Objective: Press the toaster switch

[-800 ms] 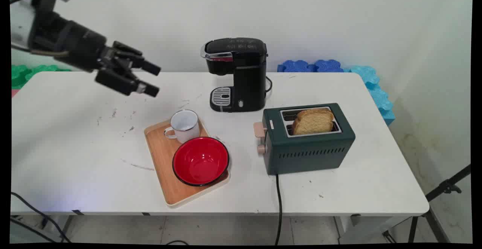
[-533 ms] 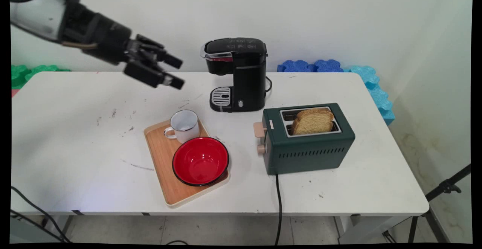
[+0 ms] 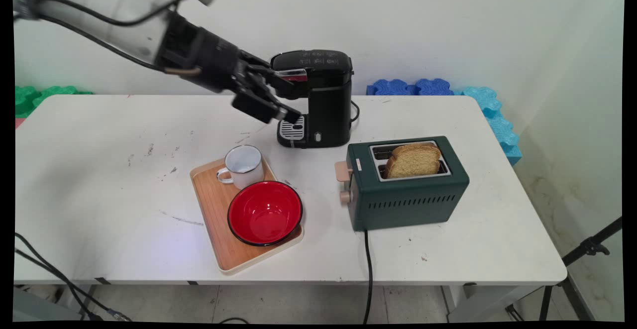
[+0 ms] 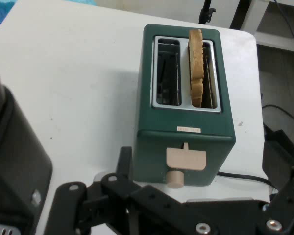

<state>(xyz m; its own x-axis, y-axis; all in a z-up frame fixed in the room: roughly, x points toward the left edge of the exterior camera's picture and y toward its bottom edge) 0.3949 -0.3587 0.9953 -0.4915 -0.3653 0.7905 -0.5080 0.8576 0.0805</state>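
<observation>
Hand [image 3: 284,99]: black, two fingers, held in the air just at the front of the coffee maker [image 3: 318,97], at about 11 o'clock of the worktop [image 3: 99,169]. Fingers spread wide, one above the other in the main view; nothing between them. Upper finger overlaps the machine's chrome lid handle in the main view; contact cannot be told. Lower finger lies above the drip grille.

Coffee maker: black, upright, at 12 o'clock, against the back edge of the worktop. Its dark body fills the left edge of the hand view [image 4: 10,161].

Toaster [image 3: 405,184]: dark green, at 3 o'clock of the worktop centre, well apart from the hand. Beige lever and knob on its left end. One slice of bread [image 3: 414,160] stands in the nearer slot; the farther slot holds nothing. Black cord runs off the near edge. In the hand view the toaster [image 4: 186,93] lies straight ahead, the bread [image 4: 196,68] in the right-hand slot.

Tray [image 3: 214,209]: wooden, at 6 o'clock of the hand, set askew. Carries a white mug [image 3: 244,165] at its far end and a red bowl [image 3: 265,212] just beside it, nearer the front.
</observation>
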